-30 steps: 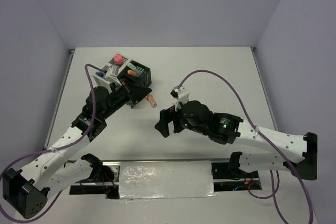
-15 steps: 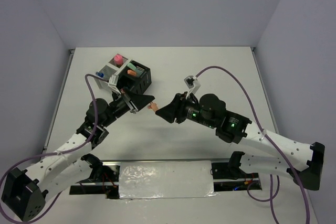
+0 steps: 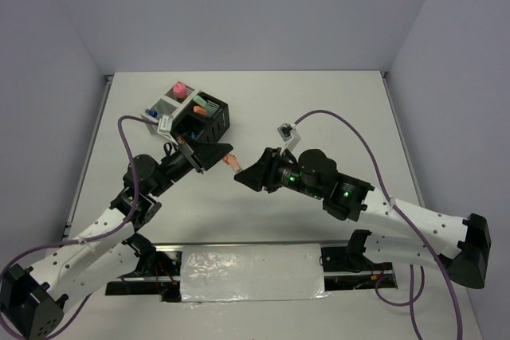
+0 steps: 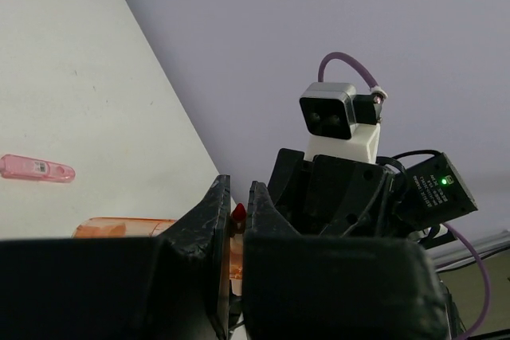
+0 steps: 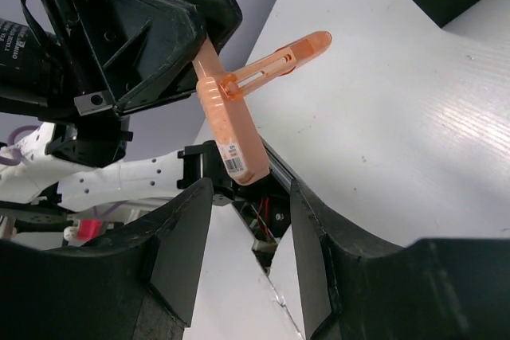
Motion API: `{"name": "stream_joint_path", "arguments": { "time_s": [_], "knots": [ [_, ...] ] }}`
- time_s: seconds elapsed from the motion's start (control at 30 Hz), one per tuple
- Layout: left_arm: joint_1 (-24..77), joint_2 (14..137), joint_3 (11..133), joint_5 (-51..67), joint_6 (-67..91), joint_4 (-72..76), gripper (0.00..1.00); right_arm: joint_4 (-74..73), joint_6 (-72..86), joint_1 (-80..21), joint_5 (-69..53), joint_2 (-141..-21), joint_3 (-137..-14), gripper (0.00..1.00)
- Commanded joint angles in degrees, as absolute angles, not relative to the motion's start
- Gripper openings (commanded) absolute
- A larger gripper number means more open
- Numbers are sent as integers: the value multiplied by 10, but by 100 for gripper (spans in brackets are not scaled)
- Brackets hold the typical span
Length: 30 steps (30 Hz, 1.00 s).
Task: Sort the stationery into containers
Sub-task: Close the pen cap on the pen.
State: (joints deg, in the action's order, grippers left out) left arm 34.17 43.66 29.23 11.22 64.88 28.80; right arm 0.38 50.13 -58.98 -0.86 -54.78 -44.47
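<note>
Orange marker sits clamped in the left claw, lifted off the tabletop near its middle, just nearer than the mesh bins. In the right wrist view the marker's labelled body hangs down out of the left claw's tip. A translucent orange piece juts crosswise from its upper part. The left wrist view shows that claw's two fingers pressed close together, with orange showing in the slit between them and to their left.

The right claw faces the left one from the right, just beside the marker. Its fingers stand apart. The marker's lower end hangs over the gap between them, and no contact with either finger is visible.

The bins, two black and two pale, stand clustered towards the far left corner of the tabletop. A pink-capped bottle stands in the farthest pale bin. Green and orange pieces lean in a black one, and a blue cap shows in the leftmost pale one.

A pink marker lies flat on the tabletop, well apart from the claws. Only the left wrist view shows it.
</note>
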Motion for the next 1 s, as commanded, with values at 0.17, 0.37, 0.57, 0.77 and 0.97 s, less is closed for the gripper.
{"name": "stream_joint_path", "arguments": {
  "time_s": [0.17,0.37,0.57,0.77,0.97],
  "knots": [
    [359,442,294,108,669,354,0,75,494,-589,-6,-559,-462,52],
    [380,439,258,95,693,394,0,91,475,-584,-18,-590,-491,52],
    [395,451,251,91,694,401,0,104,480,-578,-8,-598,-500,47],
    [396,421,264,62,673,338,35,83,470,-570,-2,-592,-504,10],
    [396,393,356,3,604,190,99,55,441,-568,-13,-587,-508,4]
  ]
}}
